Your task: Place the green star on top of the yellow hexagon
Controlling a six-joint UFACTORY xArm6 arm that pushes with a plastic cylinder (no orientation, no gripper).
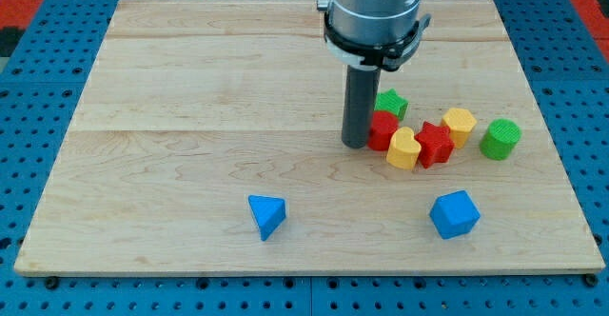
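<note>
Wooden counter (190, 97), eight blocks counted: two blue, two red, two yellow, two green.

Left to right: blue wedge-like block (266, 216) near the view's bottom. My tip (356, 144) stands just left of the cluster, touching or nearly touching the red block (383, 130). Green star (390, 103) just above that red block. Yellow block (403, 148), red star (435, 144), yellow hexagon (459, 126), all bunched close. Blue cube-like block (454, 214) below. Green cylinder (500, 138) farthest right.

No fingers here; rod only. No containers, no writing.
</note>
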